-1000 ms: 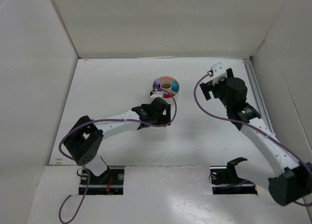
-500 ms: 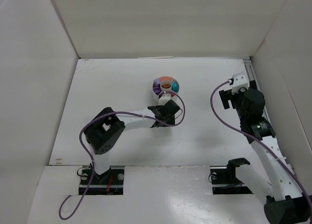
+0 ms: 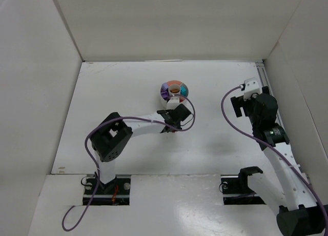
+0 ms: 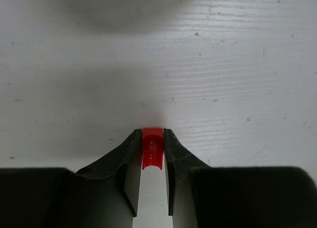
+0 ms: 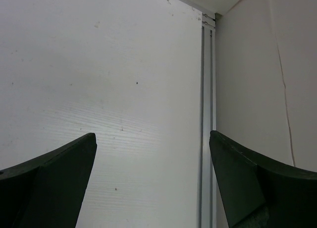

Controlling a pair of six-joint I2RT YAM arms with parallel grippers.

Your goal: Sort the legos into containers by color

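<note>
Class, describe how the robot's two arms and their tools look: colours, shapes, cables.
Both the left arm and right arm have white links with black joint housings, and a purple cable loops along each. The left tool and right tool end in two dark fingers tapering to narrow tips.

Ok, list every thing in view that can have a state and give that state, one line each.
left gripper, shut on the red lego.
red lego, pinched between the left gripper's fingers, not yet in the dish.
right gripper, open and empty, above the table.
dish, upright on the table, holding coloured legos.
</note>
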